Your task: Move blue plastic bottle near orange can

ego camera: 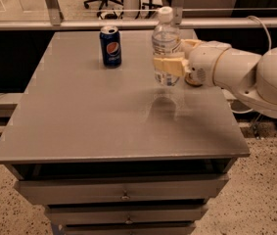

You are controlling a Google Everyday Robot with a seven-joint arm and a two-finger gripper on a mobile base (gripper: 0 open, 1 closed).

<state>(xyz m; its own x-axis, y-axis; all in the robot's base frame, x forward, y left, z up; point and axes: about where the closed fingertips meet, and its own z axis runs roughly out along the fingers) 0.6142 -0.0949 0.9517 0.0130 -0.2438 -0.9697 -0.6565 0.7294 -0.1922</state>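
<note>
The blue plastic bottle [166, 39] is clear and ribbed with a white cap. It stands upright in the air above the table's right half. My gripper [169, 67] is shut on its lower body, with pale pads [170, 65] across it, coming in from the right. The orange can is mostly hidden behind my wrist. Only a small golden-brown patch [193, 82] shows under the wrist, just right of the bottle, and I cannot tell for sure that it is the can.
A dark blue Pepsi can [110, 46] stands at the back left of the grey table [94, 121]. My white arm [245, 72] reaches over the table's right edge. Drawers sit below the front edge. A rail and glass run behind the table.
</note>
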